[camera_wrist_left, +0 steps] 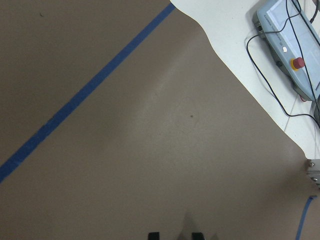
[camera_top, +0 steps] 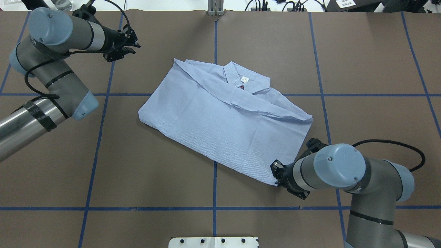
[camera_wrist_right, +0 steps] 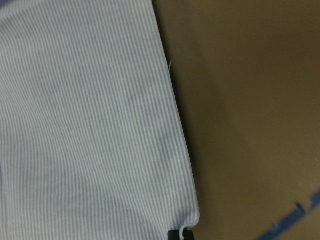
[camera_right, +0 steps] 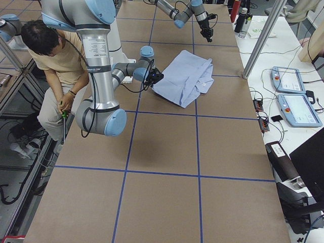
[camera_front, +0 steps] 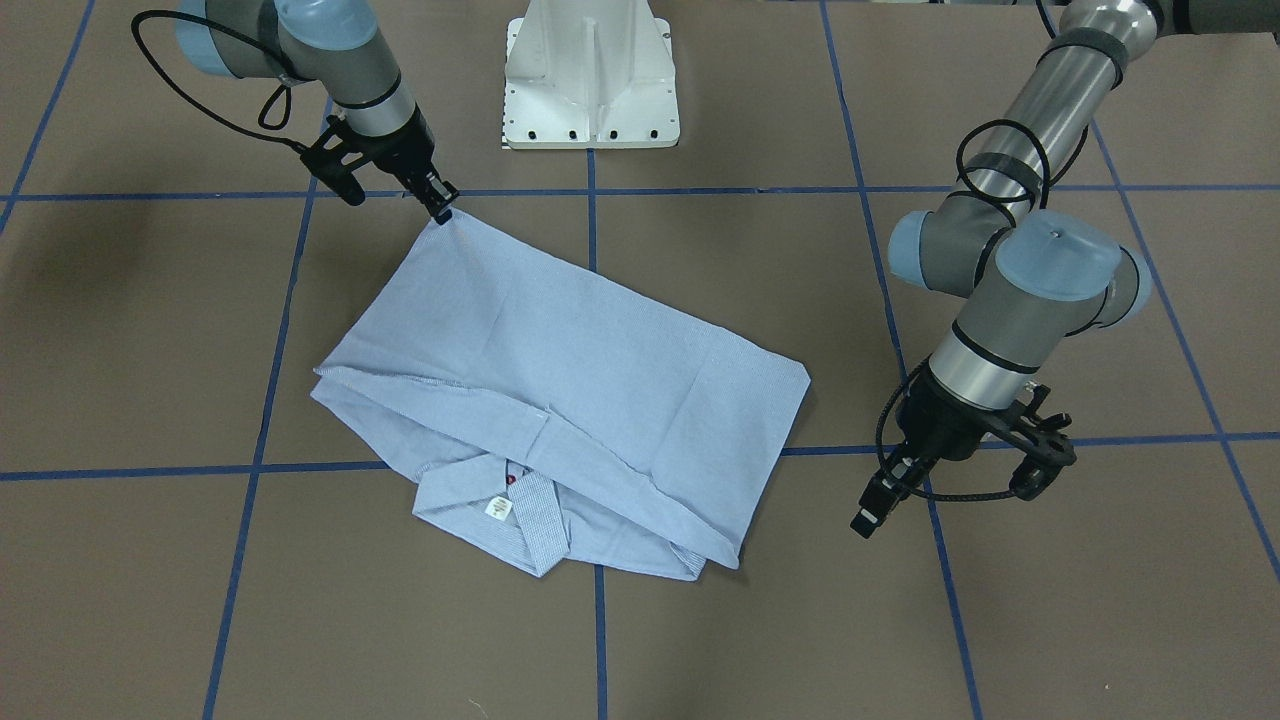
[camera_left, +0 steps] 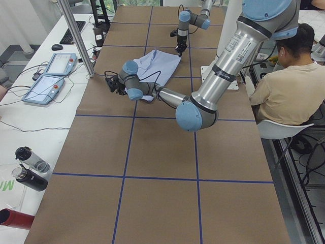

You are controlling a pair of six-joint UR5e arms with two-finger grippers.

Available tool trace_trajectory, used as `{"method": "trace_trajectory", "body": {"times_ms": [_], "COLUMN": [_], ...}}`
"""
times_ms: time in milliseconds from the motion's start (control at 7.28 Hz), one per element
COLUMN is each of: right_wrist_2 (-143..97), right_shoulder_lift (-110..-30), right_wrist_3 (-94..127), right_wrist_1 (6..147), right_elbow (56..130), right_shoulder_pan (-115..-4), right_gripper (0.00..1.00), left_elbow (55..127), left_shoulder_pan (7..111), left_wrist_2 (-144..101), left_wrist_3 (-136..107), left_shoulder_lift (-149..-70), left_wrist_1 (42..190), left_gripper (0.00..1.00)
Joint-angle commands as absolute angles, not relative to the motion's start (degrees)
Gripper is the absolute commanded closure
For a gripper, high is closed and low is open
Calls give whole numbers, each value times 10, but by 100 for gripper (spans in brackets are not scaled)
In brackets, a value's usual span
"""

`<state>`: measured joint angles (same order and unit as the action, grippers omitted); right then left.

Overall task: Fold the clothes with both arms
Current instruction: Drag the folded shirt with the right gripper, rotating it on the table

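While right fingers (camera_front: pixel 438 198) pinch the shirt (camera_front: pixel 560 370) corner, left fingers (camera_wrist_left: pixel 154 235) stand slightly apart, empty.

The light-blue cotton button shirt (camera_front: pixel 600 370) carries a fine white stripe pattern on every visible panel. At the shirt's collar, the small rectangular neck label (camera_front: pixel 497 508) is white; the round button (camera_front: pixel 511 479) beside it is dark red. The paper table cover (camera_front: pixel 150 330) beneath the shirt is plain brown, with a grid of blue tape lines (camera_front: pixel 592 230). The tubular left arm (camera_front: pixel 1070 90) and right arm (camera_front: pixel 380 95) are silver-grey with light-blue joint caps (camera_front: pixel 1060 260). The two-finger left gripper (camera_wrist_left: pixel 175 234), right gripper (camera_front: pixel 443 207) and cables (camera_top: pixel 386 140) are black. The pedestal base (camera_front: pixel 590 90) is white.
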<state>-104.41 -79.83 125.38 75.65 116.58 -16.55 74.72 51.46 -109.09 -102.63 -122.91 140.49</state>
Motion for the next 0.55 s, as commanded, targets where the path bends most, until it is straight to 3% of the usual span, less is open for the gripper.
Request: {"method": "trace_trajectory", "body": {"times_ms": [0, 137, 275, 412], "right_wrist_2": [-1056, -1057, -1057, -1057], "right_shoulder_lift": [-822, -840, -852, -855], "right_wrist_3": [1311, 1321, 1341, 1353], "right_wrist_1": [757, 757, 757, 757], "right_elbow": [1222, 1252, 1266, 1272], "right_shoulder_pan": [-80, -57, -41, -26], "right_gripper": [100, 100, 92, 58], "left_elbow": [814, 835, 847, 907], "left_shoulder_pan": [486, 479, 464, 438], "left_wrist_2": [-1098, -1100, -1101, -1099], "left_wrist_3": [-1009, -992, -991, -998], "left_shoulder_lift": [-1204, -1202, -1199, -1162], "left_wrist_1": [1409, 1411, 1410, 1405], "left_gripper": [53, 42, 35, 0]}}
